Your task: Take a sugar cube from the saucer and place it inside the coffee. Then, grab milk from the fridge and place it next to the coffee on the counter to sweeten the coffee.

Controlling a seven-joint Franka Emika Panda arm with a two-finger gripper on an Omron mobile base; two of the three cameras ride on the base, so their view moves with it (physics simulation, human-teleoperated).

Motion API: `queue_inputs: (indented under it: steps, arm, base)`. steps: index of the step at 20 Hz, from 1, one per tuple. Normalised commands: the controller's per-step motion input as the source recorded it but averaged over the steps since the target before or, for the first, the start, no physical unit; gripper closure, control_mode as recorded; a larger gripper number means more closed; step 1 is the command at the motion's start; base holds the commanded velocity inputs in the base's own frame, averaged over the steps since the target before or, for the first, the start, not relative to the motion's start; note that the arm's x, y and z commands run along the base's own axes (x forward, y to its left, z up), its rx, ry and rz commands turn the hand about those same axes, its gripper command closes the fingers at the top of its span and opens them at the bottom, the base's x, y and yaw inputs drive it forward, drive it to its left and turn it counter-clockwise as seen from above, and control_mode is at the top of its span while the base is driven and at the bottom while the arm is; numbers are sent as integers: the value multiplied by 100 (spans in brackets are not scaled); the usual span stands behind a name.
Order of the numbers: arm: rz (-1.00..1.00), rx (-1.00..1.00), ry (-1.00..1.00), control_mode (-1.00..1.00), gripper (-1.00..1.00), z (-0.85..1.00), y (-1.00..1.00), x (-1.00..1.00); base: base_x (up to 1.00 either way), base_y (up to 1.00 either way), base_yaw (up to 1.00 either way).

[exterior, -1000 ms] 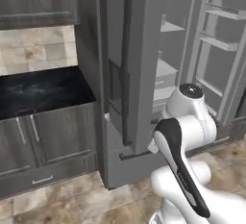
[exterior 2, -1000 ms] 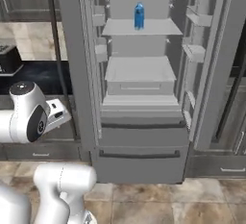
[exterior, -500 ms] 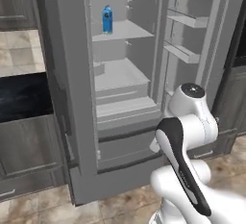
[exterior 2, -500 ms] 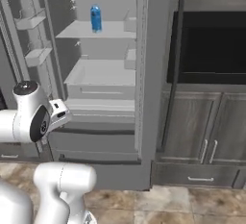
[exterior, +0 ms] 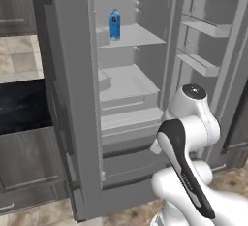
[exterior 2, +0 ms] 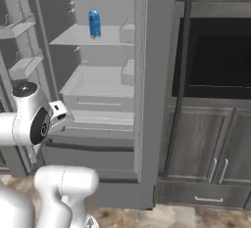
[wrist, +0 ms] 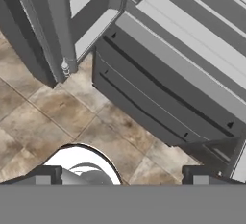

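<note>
The fridge (exterior: 127, 81) stands with both doors swung open. On its upper shelf stands the milk (exterior: 115, 24), a small blue carton, upright and alone; from the other side the milk (exterior 2: 94, 24) sits toward the shelf's left. My gripper (wrist: 122, 177) is open, nothing between its fingertips (wrist: 48, 175), and it points down at the fridge's lower drawers (wrist: 158, 91) and the tiled floor, well below the milk. The arm's elbow (exterior: 193, 118) is in front of the fridge. A strip of the black counter (exterior: 19, 106) shows at the left. The saucer and the coffee are out of view.
The open left door (exterior: 72, 99) stands between the counter and the fridge's inside. The right door (exterior: 208, 50) carries shelf bins. A black built-in oven (exterior 2: 220, 56) and grey cabinets (exterior 2: 206, 148) lie right of the fridge. Brown floor tiles (wrist: 57, 112) lie below.
The whole picture has shifted: the base has moved in front of the fridge, so the cameras see it from a new angle. The milk stays on its shelf. The gripper stays open.
</note>
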Motion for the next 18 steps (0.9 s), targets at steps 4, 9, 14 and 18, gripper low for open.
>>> queue_inputs:
  steps: [4, 9, 14, 18]
  arm:
    - [0, 0, 0, 100, -100, 0, 0, 0]
    - [0, 0, 0, 100, -100, 0, 0, 0]
    - [0, 0, 0, 100, -100, 0, 0, 0]
    - [0, 0, 0, 100, -100, 0, 0, 0]
  base:
    - [68, 7, 0]
    - [54, 10, 0]
    - [53, 19, 0]
    - [58, 10, 0]
